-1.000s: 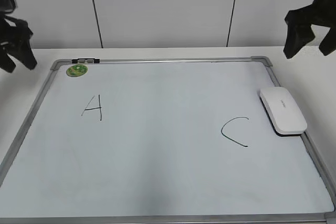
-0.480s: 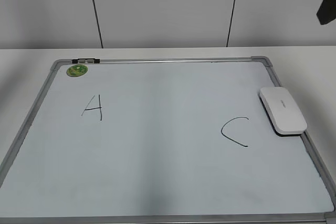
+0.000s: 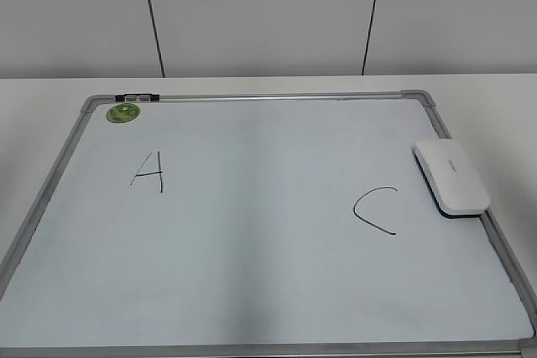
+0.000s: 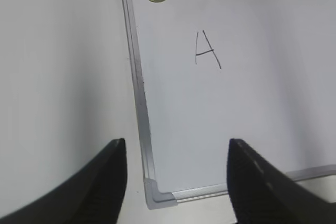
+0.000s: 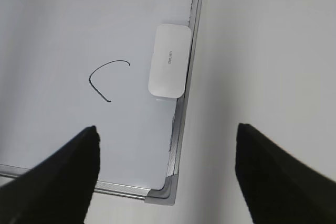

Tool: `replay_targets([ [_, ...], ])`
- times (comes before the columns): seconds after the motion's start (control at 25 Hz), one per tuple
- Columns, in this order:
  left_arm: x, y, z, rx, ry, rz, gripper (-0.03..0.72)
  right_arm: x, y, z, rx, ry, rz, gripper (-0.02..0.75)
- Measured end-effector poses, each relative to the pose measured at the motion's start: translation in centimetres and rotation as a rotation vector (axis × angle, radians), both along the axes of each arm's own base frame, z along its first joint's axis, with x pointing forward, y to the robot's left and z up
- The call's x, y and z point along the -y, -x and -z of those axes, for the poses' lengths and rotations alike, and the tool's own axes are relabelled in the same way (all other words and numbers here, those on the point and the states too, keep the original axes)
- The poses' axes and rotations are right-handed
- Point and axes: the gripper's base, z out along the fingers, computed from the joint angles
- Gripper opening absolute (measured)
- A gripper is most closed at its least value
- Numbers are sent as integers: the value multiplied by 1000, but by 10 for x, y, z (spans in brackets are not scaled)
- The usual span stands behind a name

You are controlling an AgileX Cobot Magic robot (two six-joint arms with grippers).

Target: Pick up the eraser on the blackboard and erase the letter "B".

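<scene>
Eraser [image 3: 451,176] flat on blackboard [image 3: 252,291] right edge, beside "C" [image 3: 375,210]

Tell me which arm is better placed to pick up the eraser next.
Right. The eraser lies at the board's right edge, just ahead of the open right claw. The left claw, also open, hangs over the opposite edge near the "A".

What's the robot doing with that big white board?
Right now nothing is being held. The flat white plastic eraser lies at the right edge of the large white silver-framed board. Only a black "A" and a black "C" show on it, with bare board between them and no "B". A small round green magnet sits in the far left corner. The left gripper and right gripper are both open, high above.
</scene>
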Motion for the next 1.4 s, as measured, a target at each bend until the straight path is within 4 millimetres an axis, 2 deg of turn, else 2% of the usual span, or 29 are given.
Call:
replay_targets([
  [0.12,5,35,8,33,19,8,444,2,31,-1,43,0,1,594],
  [0.24,11,66,18,64,22,30,444,3,60,8,61,-3,3,594],
  [0.48,14,109,50,82,-19,74,444,4,112,48,61,-11,3,593],
  [0.64,13,126,77,64,-35,74,444,7,140,78,80,-21,23,593],
  [0.84,12,132,114,-16,-38,63,444,13,163,114,84,-5,81,593],
  [0.96,10,133,131,-57,-56,52,444,17,169,132,78,15,116,593],
  [1.08,7,131,139,-57,-75,39,444,19,169,149,42,35,131,593],
  [1.4,1,122,148,9,-137,4,444,18,162,158,75,38,127,593],
])
